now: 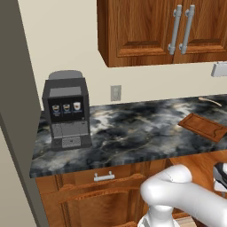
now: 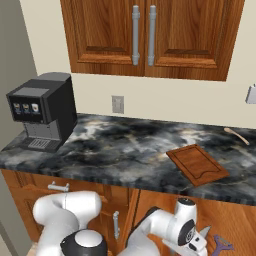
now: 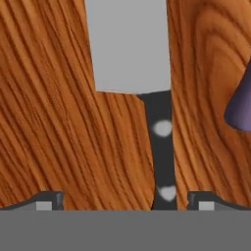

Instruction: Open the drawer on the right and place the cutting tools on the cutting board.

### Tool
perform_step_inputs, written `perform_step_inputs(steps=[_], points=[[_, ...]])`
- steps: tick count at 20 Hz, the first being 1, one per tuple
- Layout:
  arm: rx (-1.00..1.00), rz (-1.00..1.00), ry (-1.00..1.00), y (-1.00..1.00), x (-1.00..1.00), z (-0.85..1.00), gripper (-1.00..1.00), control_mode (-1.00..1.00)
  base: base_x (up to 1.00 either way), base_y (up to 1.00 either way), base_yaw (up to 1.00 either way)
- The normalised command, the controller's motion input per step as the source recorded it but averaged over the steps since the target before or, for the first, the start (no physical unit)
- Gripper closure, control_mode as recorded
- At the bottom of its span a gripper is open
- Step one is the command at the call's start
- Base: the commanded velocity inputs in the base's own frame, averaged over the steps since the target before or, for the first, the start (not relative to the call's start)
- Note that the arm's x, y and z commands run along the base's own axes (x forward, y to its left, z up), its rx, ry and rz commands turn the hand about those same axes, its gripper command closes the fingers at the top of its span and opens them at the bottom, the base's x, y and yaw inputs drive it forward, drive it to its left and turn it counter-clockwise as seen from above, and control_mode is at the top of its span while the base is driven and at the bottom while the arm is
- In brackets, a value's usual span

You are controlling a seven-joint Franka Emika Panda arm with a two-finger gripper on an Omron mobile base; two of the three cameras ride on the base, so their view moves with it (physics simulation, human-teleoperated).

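The gripper (image 3: 125, 198) is down inside the open drawer (image 3: 54, 122), just above its orange-brown wood floor. Its fingers (image 3: 49, 200) stand wide apart and hold nothing. Between them, in the hand view, lies a knife (image 3: 147, 112): a flat silver blade toward the top of that view, a dark handle with two pale rivets running down toward the fingertips. Whether the fingers touch the knife cannot be told. A purple-grey tool (image 3: 240, 105) lies on the drawer floor at the right edge of the hand view, apart from the knife; its kind cannot be told. In the right base view the gripper hangs below the counter's (image 2: 125, 150) front edge, at the right, with a purple-grey tool (image 2: 221, 245) just beside it. The cutting board (image 2: 197, 164) lies flat on the counter near its front edge, toward the right end. A coffee machine (image 2: 44, 107) stands at the counter's left end.
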Motion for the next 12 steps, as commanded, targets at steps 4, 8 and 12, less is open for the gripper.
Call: perform_step_inputs(steps=[4, 8, 12], points=[[0.11, 0.03, 0.11, -0.01, 0.04, -0.22, -1.00, -1.00, 0.00, 0.00, 0.00], [0.13, 0.04, 0.10, 0.00, 0.07, -0.23, -1.00, -1.00, 0.00, 0.00, 0.00], [0.13, 0.05, 0.12, 0.00, 0.00, -0.29, 1.00, -1.00, 0.00, 0.00, 0.00]])
